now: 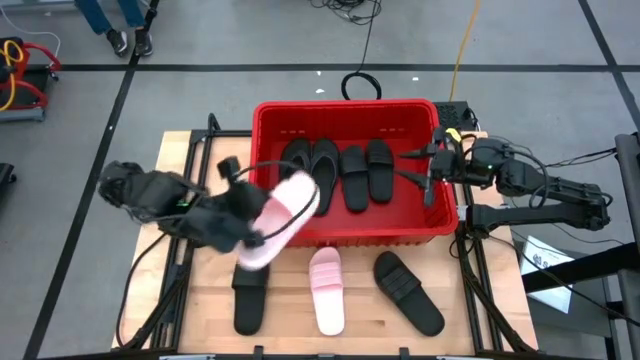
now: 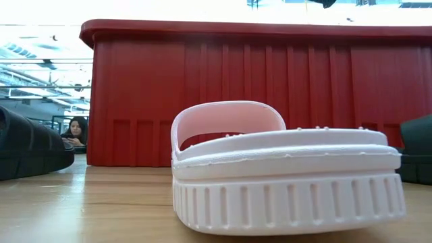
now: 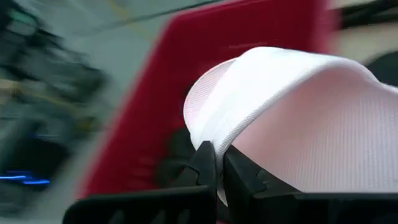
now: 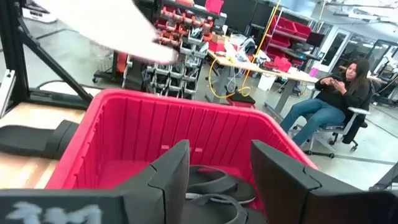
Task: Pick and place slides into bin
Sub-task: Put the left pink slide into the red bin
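The high view looks straight down on the whole table (image 1: 200, 300), while the low view sits at tabletop height, close behind a pink slide (image 2: 283, 175), facing the red bin (image 2: 270, 94). Both wrist views look closely past their own fingers toward that same bin (image 4: 186, 130).

Left wrist view — motion-blurred background; the bin (image 3: 205, 93) a smear, the held pink slide (image 3: 298, 124) cut off.

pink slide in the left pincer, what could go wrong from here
The left pincer pinches only the pink slide's edge, so it could slip out before clearing the red bin's front wall. Four black slides already lie inside; it may land on them. The right pincer hangs open over the bin's right side, possibly in the way.
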Robot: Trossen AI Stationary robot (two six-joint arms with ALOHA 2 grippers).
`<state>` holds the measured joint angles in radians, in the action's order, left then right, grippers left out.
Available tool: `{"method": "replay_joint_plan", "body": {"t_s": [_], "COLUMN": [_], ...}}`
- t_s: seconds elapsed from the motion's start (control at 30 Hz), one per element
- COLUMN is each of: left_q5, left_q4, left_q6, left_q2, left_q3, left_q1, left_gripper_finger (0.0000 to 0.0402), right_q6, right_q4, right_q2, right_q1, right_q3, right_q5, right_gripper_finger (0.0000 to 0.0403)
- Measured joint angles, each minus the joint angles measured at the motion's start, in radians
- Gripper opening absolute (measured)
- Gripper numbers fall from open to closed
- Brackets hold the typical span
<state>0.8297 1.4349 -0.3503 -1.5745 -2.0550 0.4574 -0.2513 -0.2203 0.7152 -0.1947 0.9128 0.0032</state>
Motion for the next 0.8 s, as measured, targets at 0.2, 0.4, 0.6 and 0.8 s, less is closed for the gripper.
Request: {"method": "replay_joint_plan", "body": {"t_s": [0.2,0.4,0.6,0.8], "left_q5": [0.175,0.208,0.243,0.203], "left_q4": [0.001,0.003,0.003,0.003], "left_q6": [0.211,0.285,0.273,0.135], "left_q2": [-0.059,-0.129,-0.183,-0.230], "left_q3": [0.015,0.017,0.017,0.016], "left_q1": [-0.110,-0.198,-0.263,-0.343], "left_gripper_finger": [0.0002,0.0002,0.0001,0.0002], "right_q6": [-0.023,-0.029,-0.026,-0.051], "right_q4": [0.022,0.030,0.054,0.116], "right_q2": [0.001,0.000,0.000,0.000], "right_q1": [0.000,0.000,0.000,0.000], "right_q3": [-0.055,-0.076,-0.076,-0.076], "right_q5": [0.000,0.000,0.000,0.000], "right_gripper_finger": [0.0160,0.0160,0.0160,0.0160]}}
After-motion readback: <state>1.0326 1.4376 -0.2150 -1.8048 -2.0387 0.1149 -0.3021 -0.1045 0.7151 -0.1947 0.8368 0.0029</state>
